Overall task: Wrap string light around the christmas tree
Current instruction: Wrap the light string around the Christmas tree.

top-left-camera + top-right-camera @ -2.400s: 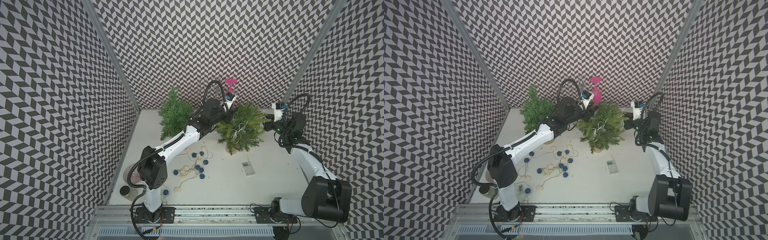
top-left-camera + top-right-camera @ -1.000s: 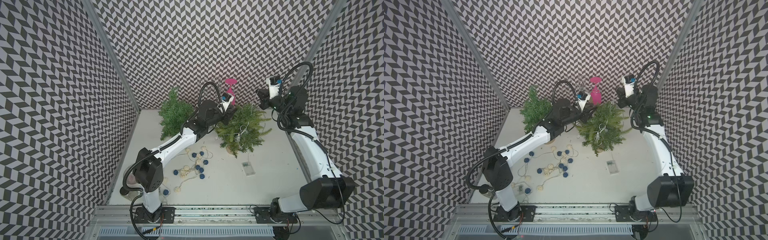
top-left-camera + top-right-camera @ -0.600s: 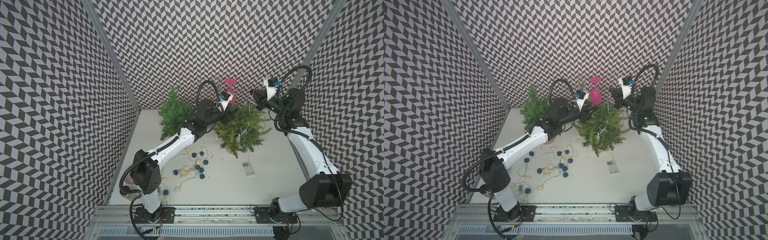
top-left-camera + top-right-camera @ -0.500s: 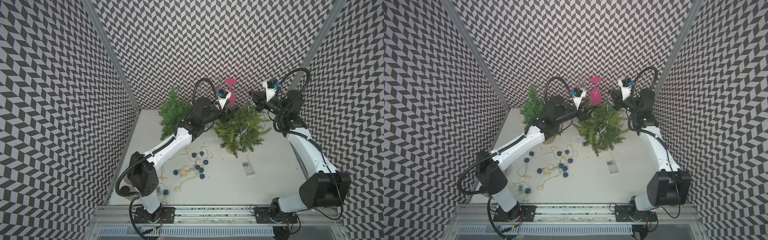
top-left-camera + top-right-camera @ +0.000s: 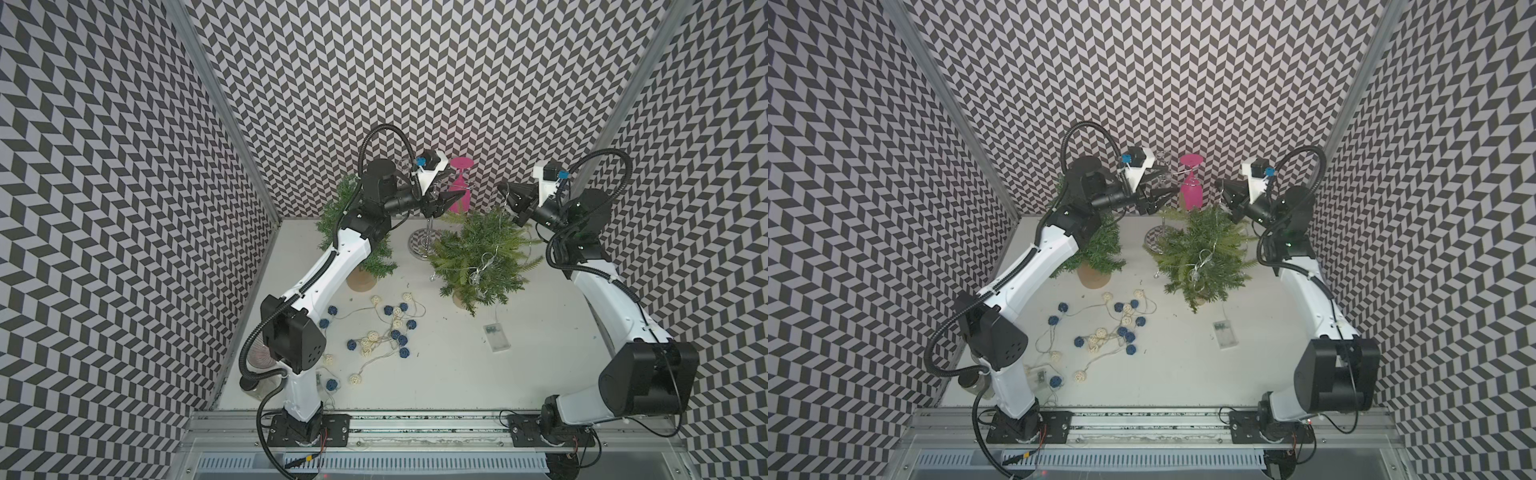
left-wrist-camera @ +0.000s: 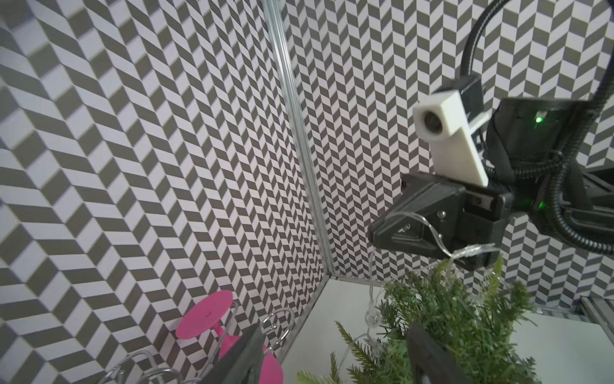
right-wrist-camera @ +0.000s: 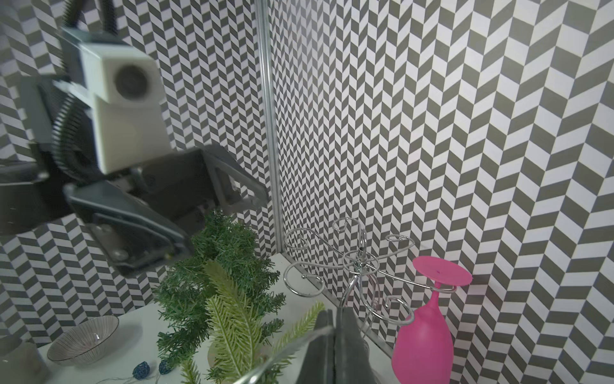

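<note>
1. Nearest, well in front of the christmas tree (image 5: 482,249) and off toward the left arm's side, a garland of blue and cream balls (image 5: 386,332) lies tangled on the white table (image 5: 540,332).
2. Just in front of the tree lies a clear battery box (image 5: 496,337), flat on the table, with a thin lead running toward the tree's foot.
3. The tree stands upright, and the string light (image 5: 482,266) – a clear wire with small bulbs – hangs in loose loops bunched on its front branches.
4. Above the tree's top, on the right arm's side, is the right gripper (image 5: 503,192). Its fingers (image 7: 347,349) are pressed together on the string light. In the left wrist view the wire (image 6: 428,226) drapes over that gripper and drops to the treetop.
5. Above the treetop on the opposite side is the left gripper (image 5: 451,192). Its fingers (image 6: 246,352) are spread wide with nothing between them, and it is clear of the wire.
6. Behind the tree toward the left arm's side stands a darker tree (image 5: 376,262), partly hidden by that arm.
7. Farthest back, behind the tree near the far wall, a wire glass rack (image 7: 358,266) stands with a pink glass (image 5: 1191,191) hung upside down.
</note>
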Available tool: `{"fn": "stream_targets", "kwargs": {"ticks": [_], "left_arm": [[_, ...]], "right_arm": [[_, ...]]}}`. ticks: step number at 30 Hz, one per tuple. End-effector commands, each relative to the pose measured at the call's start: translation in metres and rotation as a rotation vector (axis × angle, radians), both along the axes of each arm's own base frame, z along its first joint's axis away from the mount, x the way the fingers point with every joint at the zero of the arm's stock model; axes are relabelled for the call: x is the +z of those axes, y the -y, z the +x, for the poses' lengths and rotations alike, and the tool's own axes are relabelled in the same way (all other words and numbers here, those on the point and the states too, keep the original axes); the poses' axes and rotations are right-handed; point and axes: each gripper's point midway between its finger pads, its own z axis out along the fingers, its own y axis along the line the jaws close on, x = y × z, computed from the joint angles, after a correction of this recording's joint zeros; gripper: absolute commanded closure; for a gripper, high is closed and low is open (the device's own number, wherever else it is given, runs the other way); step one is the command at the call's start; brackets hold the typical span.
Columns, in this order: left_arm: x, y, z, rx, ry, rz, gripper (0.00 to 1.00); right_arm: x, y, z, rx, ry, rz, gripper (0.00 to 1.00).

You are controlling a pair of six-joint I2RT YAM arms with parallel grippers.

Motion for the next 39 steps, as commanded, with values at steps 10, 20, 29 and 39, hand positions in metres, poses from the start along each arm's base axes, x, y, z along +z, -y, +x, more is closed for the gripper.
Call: {"fn": "stream_targets", "kwargs": {"ticks": [10,20,29,39], "left_arm": [[-0.015,0.036,-0.009,-0.105,0.009,0.012,0.31],[-0.026,0.072,-0.022,-0.117,0.025,0.009,0.21],[-0.024,0.072,-0.02,-0.109,0.01,-0.016,0.37],[-0.019,0.07,-0.011,-0.067,-0.005,-0.027,1.0]], "right_arm": [[0.024,-0.014,-0.04,0.157,0.129,0.026,0.99],[0.024,-0.023,-0.052,0.228,0.146,0.039,0.98],[0.022,-0.026,-0.054,0.229,0.153,0.029,0.99],[0.018,-0.027,-0.054,0.24,0.154,0.026,0.99]]}}
